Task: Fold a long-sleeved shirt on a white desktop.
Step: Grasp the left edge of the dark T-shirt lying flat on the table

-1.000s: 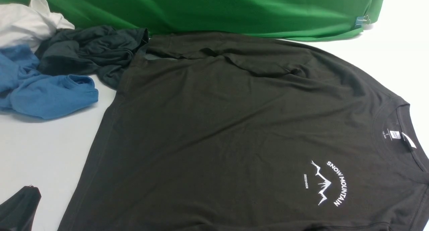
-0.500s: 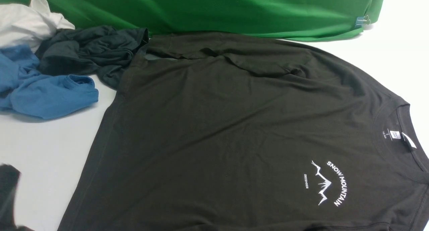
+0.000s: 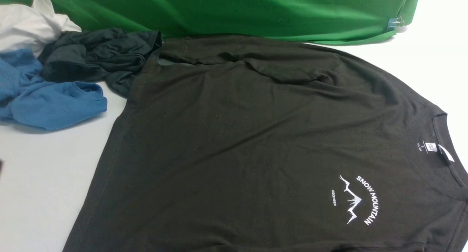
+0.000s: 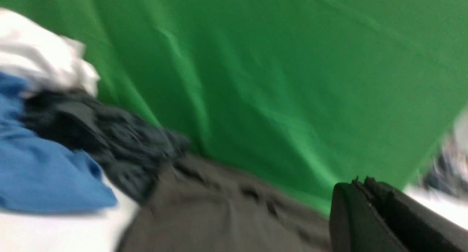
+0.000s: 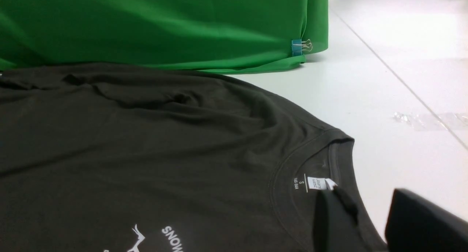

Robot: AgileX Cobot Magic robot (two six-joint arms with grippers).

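Observation:
The long-sleeved shirt (image 3: pixel 256 135) lies spread on the white desktop (image 3: pixel 44 171), chest print (image 3: pixel 356 199) facing up and neck label (image 3: pixel 431 147) at the right. Its far edge is bunched in folds. My left gripper (image 4: pixel 362 182) is shut with nothing between its fingers; it hovers off the shirt's left hem side (image 4: pixel 219 215), and that view is blurred. Only a dark sliver of it (image 3: pixel 0 168) shows at the front view's left edge. My right gripper (image 5: pixel 365 208) is part open, well above the table and short of the collar, holding nothing.
A blue garment (image 3: pixel 47 102), a smaller dark bluish garment (image 3: pixel 95 54) and a white cloth (image 3: pixel 25 23) are heaped at the far left. The green backdrop (image 3: pixel 256 10) with a binder clip (image 3: pixel 395 22) closes the back. Clear tape (image 5: pixel 427 118) lies right of the collar.
The left gripper, seen at the front view's lower left corner, has risen and slid out leftward to a sliver. The shirt has not moved.

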